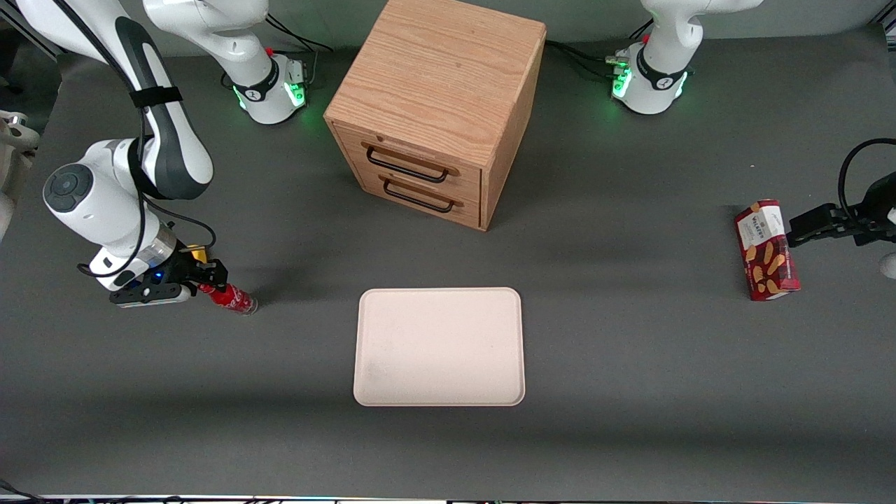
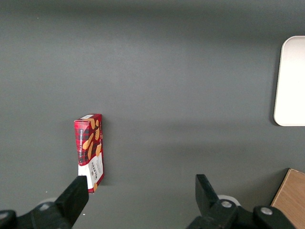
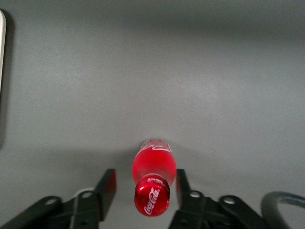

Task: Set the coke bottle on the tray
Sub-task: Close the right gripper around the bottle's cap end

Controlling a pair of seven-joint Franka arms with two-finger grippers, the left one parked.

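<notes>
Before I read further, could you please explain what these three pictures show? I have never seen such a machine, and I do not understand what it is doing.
These are robot arms bolted to a grey table. One picture looks at the table from the front; the other two come from small cameras on the arms' wrists.

The working arm ends in a gripper with two black fingers. It is over the table at that arm's end, and the fingers stand open on either side of a small red coke bottle, not yet closed on it. The bottle is to go on the pale tray, which lies flat in the middle, nearer to the front camera than the wooden drawer cabinet.

A red snack box stands toward the parked arm's end. Something yellow shows beside the gripper, mostly hidden.
</notes>
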